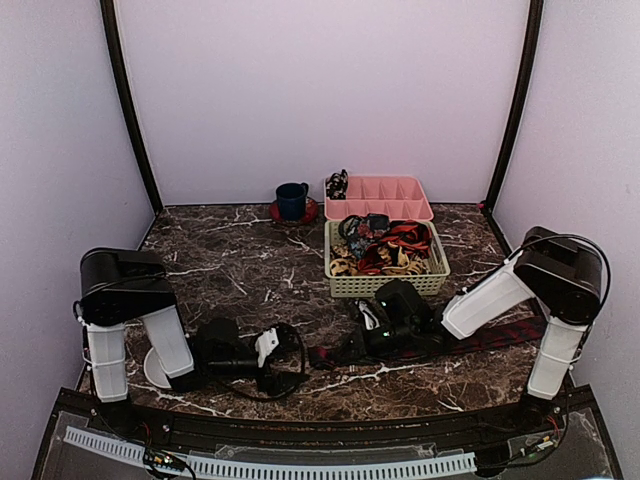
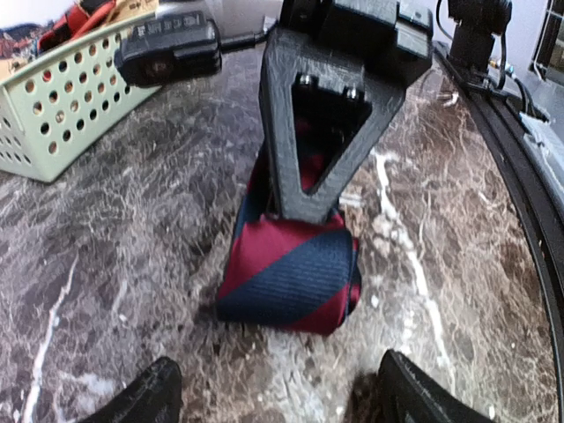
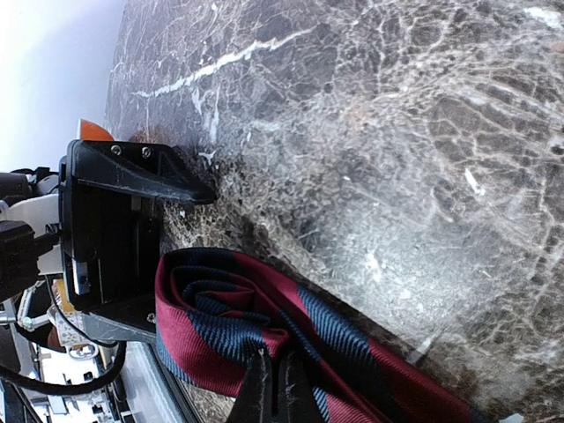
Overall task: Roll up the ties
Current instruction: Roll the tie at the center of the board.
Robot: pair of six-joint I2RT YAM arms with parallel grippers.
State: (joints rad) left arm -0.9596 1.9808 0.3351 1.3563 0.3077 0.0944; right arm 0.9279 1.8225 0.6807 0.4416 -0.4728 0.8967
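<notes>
Right gripper (image 3: pixel 275 377) clamps the coiled end of a navy-and-red striped fabric tie (image 2: pixel 286 282) trailing rightward; left gripper (image 2: pixel 280 398), spread apart, sits just left.

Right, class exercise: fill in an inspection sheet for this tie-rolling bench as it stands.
Surface: brown marble table, no spills seen.
Job's things: striped tie, one end coiled; more ties heaped in the basket.
Clutter: pink tray, blue cup on red saucer.
Grippers: left gripper jaws open; right gripper jaws shut on the striped tie.
Cables: black cable loops beside the left gripper.
Surroundings: plain pale walls.
</notes>
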